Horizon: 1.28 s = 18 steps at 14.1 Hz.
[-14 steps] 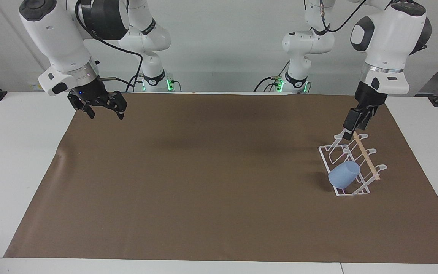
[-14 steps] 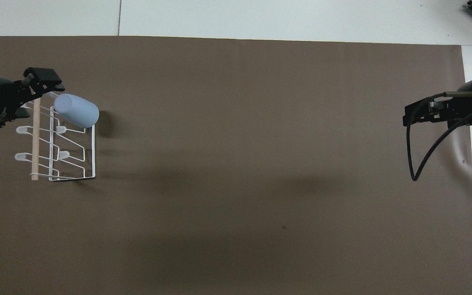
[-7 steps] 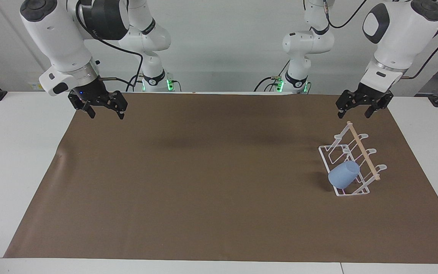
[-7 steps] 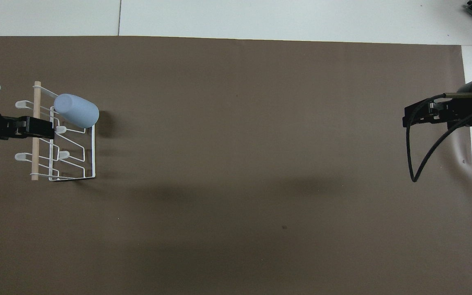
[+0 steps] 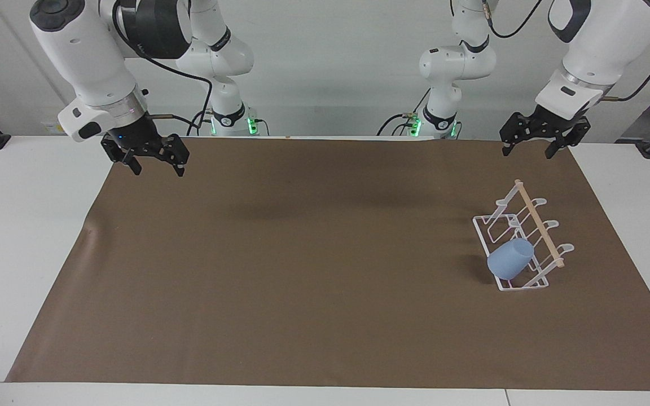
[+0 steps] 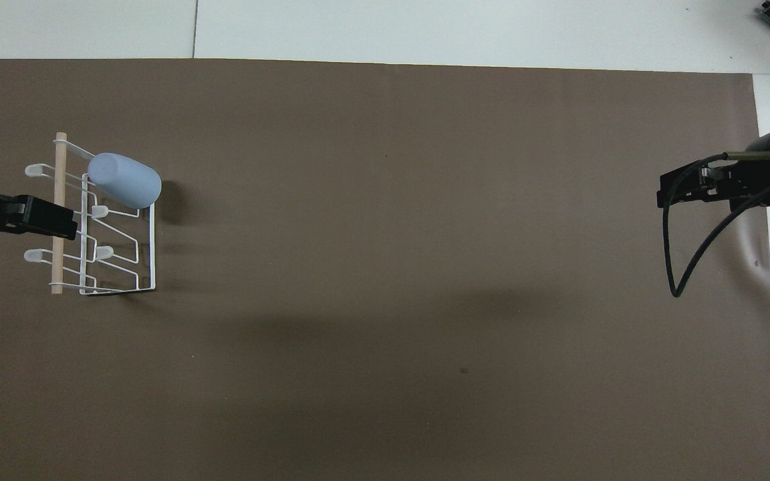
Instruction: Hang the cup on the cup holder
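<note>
A: Cup (image 5: 510, 259), how does it look?

B: Small, light blue, plain smooth plastic. No handle. Tapers toward the closed base. It sits tilted on one of the slanted prongs, mouth down toward the rack's base, closed end angled up and toward the wooden rod. A dark shadow lies on the mat just beside it.

A: And the cup holder (image 5: 528, 237)?

B: White wire rack with a pale wooden rod (image 5: 538, 224) along its top, looped prongs on both sides. It stands on the brown mat (image 5: 302, 270) at the left arm's end of the table. The cup hangs at the end of the rack farther from the robots; the other prongs I can see carry nothing.

A: Overhead agree?

B: Yes. Cup (image 6: 124, 180) over the rack's (image 6: 117, 267) farther end, rod (image 6: 59, 214) running along the rack's outer edge.

A: Left gripper (image 5: 534, 150)?

B: Up in the air over the mat's edge at the robots' end of the rack, clear of it, fingers spread apart, nothing between them. From overhead its tip (image 6: 41, 218) overlaps the rod, but the facing view shows it well above.

A: Right gripper (image 5: 157, 167)?

B: Waiting over the mat's corner at the right arm's end, fingers apart, empty. Overhead shows it (image 6: 682, 189) at the mat's edge, cable (image 6: 676, 254) looping below it.
</note>
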{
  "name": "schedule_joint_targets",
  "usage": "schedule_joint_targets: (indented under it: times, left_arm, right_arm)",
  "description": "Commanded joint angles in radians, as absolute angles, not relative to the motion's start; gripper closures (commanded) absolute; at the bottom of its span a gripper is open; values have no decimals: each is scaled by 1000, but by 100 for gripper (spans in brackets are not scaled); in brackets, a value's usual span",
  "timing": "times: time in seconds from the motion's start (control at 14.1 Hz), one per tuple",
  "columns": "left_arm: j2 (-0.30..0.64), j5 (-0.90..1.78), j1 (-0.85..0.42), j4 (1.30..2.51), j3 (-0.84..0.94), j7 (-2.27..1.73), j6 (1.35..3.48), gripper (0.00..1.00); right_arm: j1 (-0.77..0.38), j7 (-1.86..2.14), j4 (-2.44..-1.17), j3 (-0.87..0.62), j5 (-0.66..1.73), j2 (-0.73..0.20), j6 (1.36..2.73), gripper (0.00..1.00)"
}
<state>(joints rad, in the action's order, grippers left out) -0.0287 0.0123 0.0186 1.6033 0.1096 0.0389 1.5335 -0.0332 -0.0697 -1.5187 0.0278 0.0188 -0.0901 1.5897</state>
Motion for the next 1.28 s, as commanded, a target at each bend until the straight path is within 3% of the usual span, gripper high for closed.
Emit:
schedule_joint_targets:
  times: [0.0,0.36,1.21]
  left_arm:
    - [-41,3,23,1621,107,43,1511,0]
    - [-26,12,11,1573,109,14,1506,0]
    - [-41,12,12,1614,109,28,1525,0]
  right_arm:
    - [-31,-49,-1551,28,25,-64,1601,0]
    - [-31,-49,-1551,28,25,-64,1601,0]
    - [-31,-49,-1551,28,25,-64,1601,0]
